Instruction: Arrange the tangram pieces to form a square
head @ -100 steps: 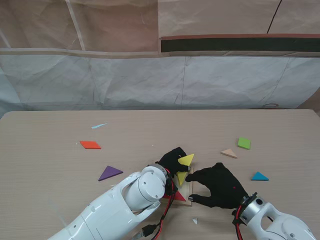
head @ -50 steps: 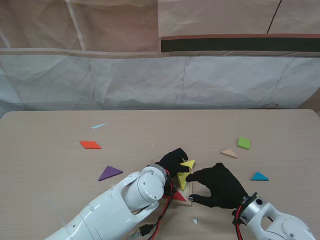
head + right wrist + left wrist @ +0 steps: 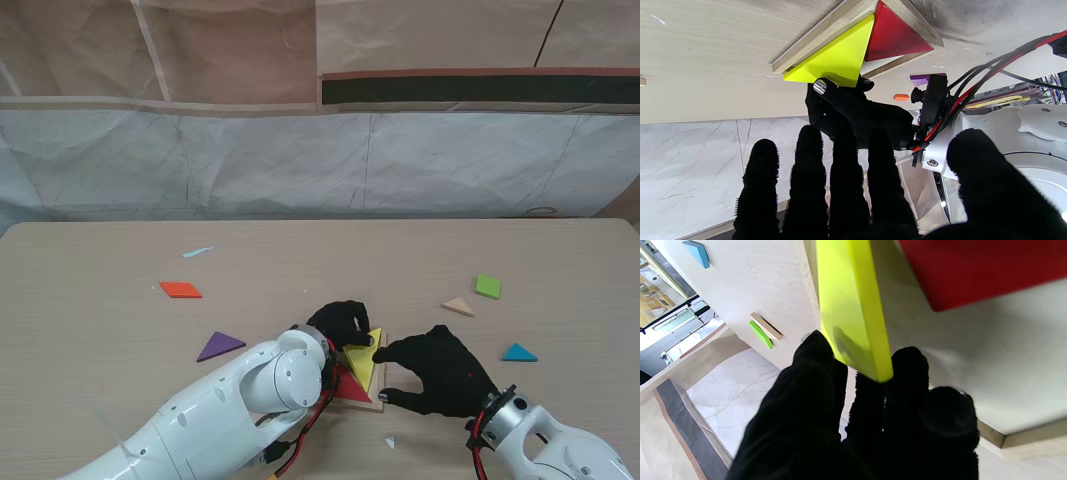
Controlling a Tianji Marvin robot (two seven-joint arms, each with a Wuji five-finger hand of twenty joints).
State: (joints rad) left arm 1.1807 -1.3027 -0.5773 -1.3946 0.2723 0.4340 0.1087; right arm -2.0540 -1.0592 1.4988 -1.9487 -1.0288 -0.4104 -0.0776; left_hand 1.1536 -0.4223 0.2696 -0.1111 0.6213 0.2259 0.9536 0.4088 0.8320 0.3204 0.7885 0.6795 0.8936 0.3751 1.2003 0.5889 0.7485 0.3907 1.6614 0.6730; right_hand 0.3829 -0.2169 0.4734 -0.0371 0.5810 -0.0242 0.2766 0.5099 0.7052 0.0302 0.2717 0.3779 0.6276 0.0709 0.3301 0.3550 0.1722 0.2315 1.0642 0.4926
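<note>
Tangram pieces: yellow triangle (image 3: 364,356) sits tilted in the wooden tray (image 3: 379,398) beside the red triangle (image 3: 346,385), left hand (image 3: 342,324) fingers clamped on it. Right hand (image 3: 440,372) fingers spread, clear of the tray's edge.

Probably a lab: paper-draped backdrop (image 3: 250,160) behind wooden table (image 3: 100,330)
</note>
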